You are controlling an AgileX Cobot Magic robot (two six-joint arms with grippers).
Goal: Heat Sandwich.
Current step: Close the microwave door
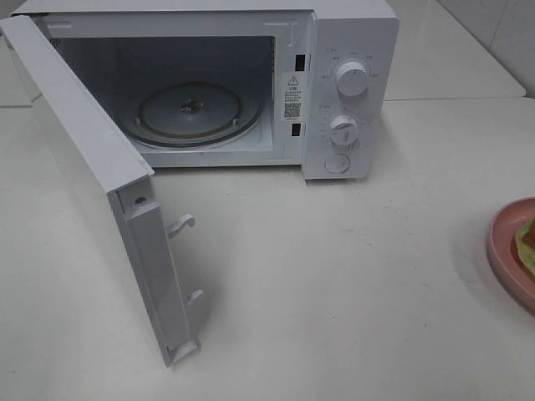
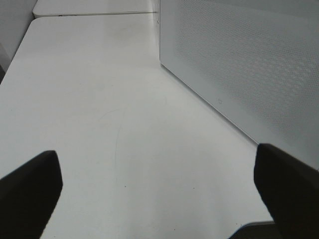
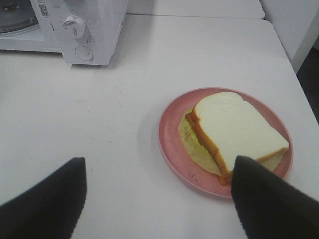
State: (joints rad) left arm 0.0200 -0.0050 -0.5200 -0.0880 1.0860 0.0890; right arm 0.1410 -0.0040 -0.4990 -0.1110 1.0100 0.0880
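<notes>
The right gripper [image 3: 158, 199] hangs wide apart and holds nothing; the sandwich [image 3: 234, 132] lies on a pink plate [image 3: 172, 144] just ahead of it, on the tabletop [image 3: 99, 114]. The left gripper [image 2: 158, 191] is also spread wide, empty, beside the microwave door [image 2: 249, 64].

The sandwich [image 3: 234, 130] has white sliced bread with tan crust and a pale yellow-green filling showing at its edge. It lies flat on a round pink plate [image 3: 172, 149], on the white table, well apart from the open microwave [image 1: 351, 83]
</notes>
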